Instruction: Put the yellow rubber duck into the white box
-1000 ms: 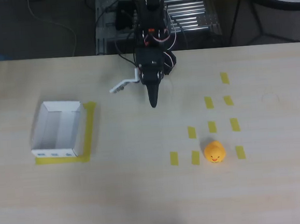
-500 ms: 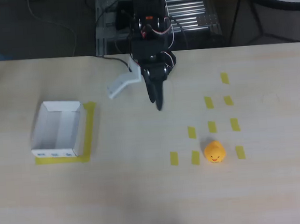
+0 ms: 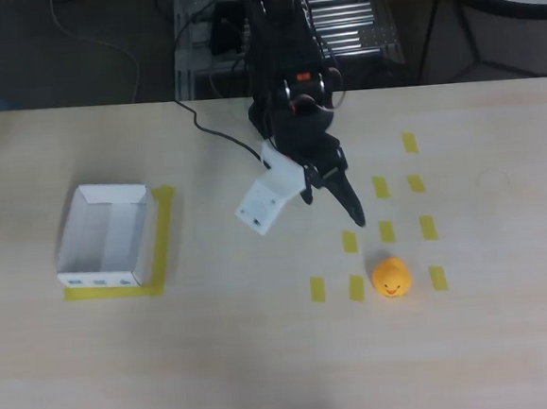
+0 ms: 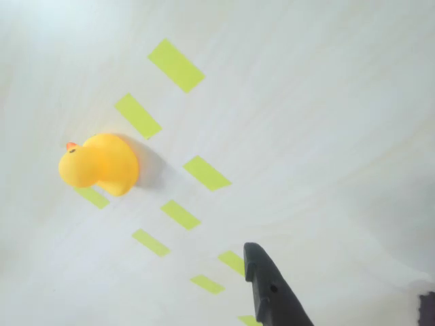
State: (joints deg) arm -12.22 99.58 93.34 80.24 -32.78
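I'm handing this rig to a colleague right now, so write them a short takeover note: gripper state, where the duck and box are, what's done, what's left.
Gripper: open and empty, black jaws spread wide, above the table up-left of the duck in the overhead view.
Yellow rubber duck: on the table among the yellow tape marks, untouched, at the right in the overhead view; the wrist view also shows it.
White box: empty, at the left on its yellow tape outline.
Done: nothing placed yet.
Left: close on the duck, carry it across, drop it in the box.
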